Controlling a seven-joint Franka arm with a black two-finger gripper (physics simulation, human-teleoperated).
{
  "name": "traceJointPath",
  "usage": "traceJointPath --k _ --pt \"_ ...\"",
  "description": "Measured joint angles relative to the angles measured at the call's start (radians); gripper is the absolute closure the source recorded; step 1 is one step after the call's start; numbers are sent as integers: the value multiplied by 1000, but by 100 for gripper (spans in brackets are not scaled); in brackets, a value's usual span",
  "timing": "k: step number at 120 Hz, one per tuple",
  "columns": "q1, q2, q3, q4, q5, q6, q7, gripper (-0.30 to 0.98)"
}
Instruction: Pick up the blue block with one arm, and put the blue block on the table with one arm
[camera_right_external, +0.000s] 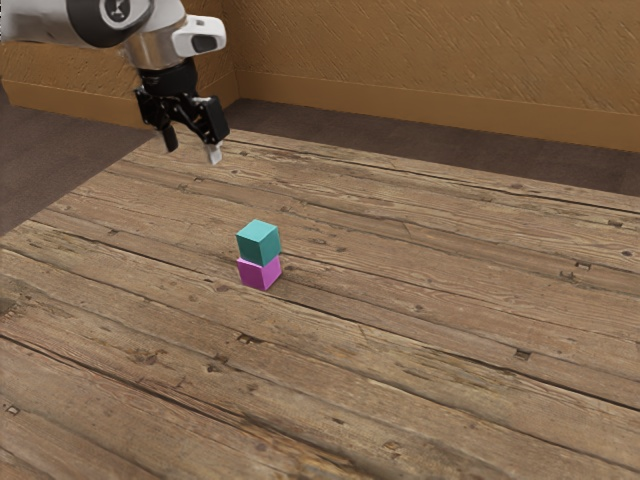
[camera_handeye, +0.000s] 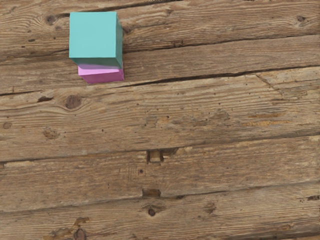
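Across the wooden plank tabletop (camera_right_external: 430, 330), wide stretches of planking on every side of the stack, well in from the far edge and the far corner; room enough beside it for setting down. Above the wood near that corner, as best judged from a slanted view, a black two-finger gripper (camera_right_external: 192, 152), open, with fingers apart and nothing between them. For the coming move, travel down and toward the exterior view's right, also nearer its camera, to reach the teal-blue cube (camera_right_external: 258, 243), upright on top of the magenta cube (camera_right_external: 260, 274). No long axis to follow: match flat opposite sides, and lift straight up to avoid dragging the lower one.
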Motion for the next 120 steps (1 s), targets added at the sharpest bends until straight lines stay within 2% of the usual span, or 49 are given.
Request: traceJointPath --k 16,24,34,49,61,73,85,120 --pt "-19 2 10 2 0 9 1 0" --pt "-17 43 12 29 4 14 4 0" --pt "45 170 14 178 6 5 7 0" --pt "165 435 9 479 -17 -50 23 0" --pt "192 601 5 624 -41 -67 42 0" --pt "198 691 4 651 -91 -43 60 0" --pt "202 728 -7 649 -134 -4 75 0" --pt "220 821 -32 629 -196 92 107 0"
